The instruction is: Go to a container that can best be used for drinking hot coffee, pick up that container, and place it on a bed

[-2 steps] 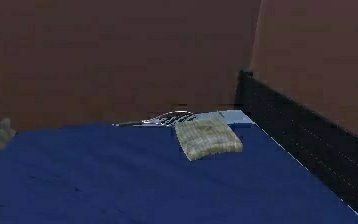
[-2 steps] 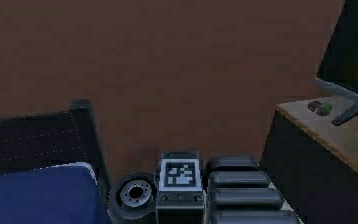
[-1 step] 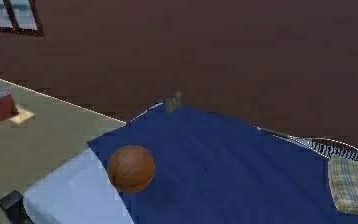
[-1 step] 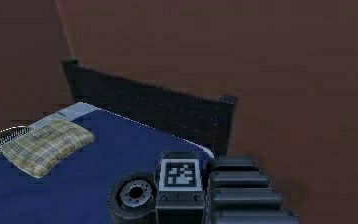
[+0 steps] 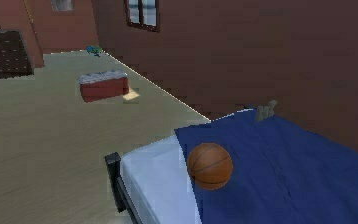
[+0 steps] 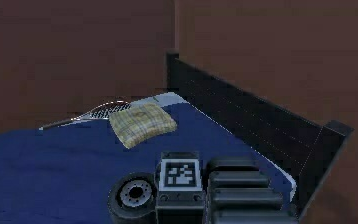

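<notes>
My arm is a black bar of ribbed blocks; at its end, a white tag with black marks; beside that, my pincer, round, black, grey-ringed.

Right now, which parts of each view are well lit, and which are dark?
Forward view: the white sheet on the bed is the brightest, the walls are dim, and the basketball carries a soft highlight. Arm side view: the far wall and bed frame are dark; the white tag is lightest.

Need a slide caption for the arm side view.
Stretch's arm over a blue bed with a plaid pillow and a racket near its dark end board.
</notes>
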Available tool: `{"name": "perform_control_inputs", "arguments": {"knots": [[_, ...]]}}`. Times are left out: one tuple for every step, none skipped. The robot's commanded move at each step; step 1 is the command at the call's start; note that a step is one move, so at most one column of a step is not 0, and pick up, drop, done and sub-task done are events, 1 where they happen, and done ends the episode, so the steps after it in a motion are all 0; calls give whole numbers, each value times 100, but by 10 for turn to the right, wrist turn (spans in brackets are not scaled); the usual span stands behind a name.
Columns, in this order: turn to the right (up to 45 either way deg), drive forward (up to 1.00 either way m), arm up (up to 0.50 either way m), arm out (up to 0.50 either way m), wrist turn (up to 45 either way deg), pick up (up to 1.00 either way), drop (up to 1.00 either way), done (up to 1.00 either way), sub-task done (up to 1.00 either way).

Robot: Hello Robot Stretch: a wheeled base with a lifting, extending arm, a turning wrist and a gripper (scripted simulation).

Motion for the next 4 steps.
{"name": "perform_control_inputs", "arguments": {"knots": [[0, 0, 0, 48, 0, 0, 0, 0, 0], [0, 0, 0, 0, 390, 0, 0, 0, 0], [0, 0, -26, 0, 0, 0, 0, 0, 0], [0, 0, -32, 0, 0, 0, 0, 0, 0]]}}
